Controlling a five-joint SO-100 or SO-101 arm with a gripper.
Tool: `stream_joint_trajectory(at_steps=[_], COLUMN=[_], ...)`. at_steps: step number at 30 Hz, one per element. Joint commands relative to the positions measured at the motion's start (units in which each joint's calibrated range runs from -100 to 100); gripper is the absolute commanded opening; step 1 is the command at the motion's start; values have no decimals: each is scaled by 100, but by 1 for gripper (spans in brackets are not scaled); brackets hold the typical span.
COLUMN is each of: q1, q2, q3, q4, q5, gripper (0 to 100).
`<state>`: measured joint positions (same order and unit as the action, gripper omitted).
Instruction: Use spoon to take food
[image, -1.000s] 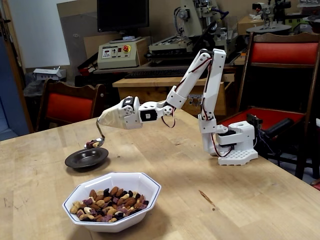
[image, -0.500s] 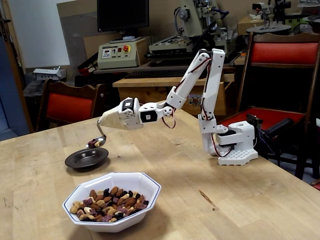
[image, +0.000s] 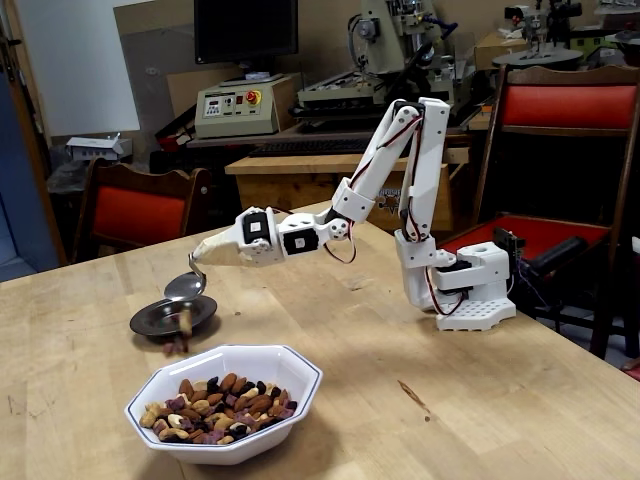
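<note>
In the fixed view the white arm reaches left over the table. Its gripper (image: 205, 251), wrapped in beige tape, is shut on the handle of the spoon (image: 186, 287). The shiny spoon bowl is tipped on its side just above the dark round dish (image: 150, 320) and looks empty. A few blurred bits of food (image: 184, 323) are dropping from it toward the dish's front edge. Most of the food (image: 222, 407), mixed nuts and dried fruit, lies in the white octagonal bowl (image: 296, 372) at the front of the table.
The arm's white base (image: 470, 290) stands at the right of the wooden table. Red chairs stand behind the table at left (image: 135, 212) and right (image: 566, 105). Benches with machines fill the background.
The wrist has rolled and dropped lower, tipping the spoon. The food that lay in the spoon before is now falling out over the dark dish.
</note>
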<state>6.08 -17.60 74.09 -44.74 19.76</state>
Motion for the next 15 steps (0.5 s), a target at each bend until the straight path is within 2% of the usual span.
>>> stream_joint_trajectory(at_steps=[1, 15], q1=[-45, -45], q2=[-76, -119], q3=[-90, -90], q4=[-71, -79], q5=[137, -93], gripper=[5, 5])
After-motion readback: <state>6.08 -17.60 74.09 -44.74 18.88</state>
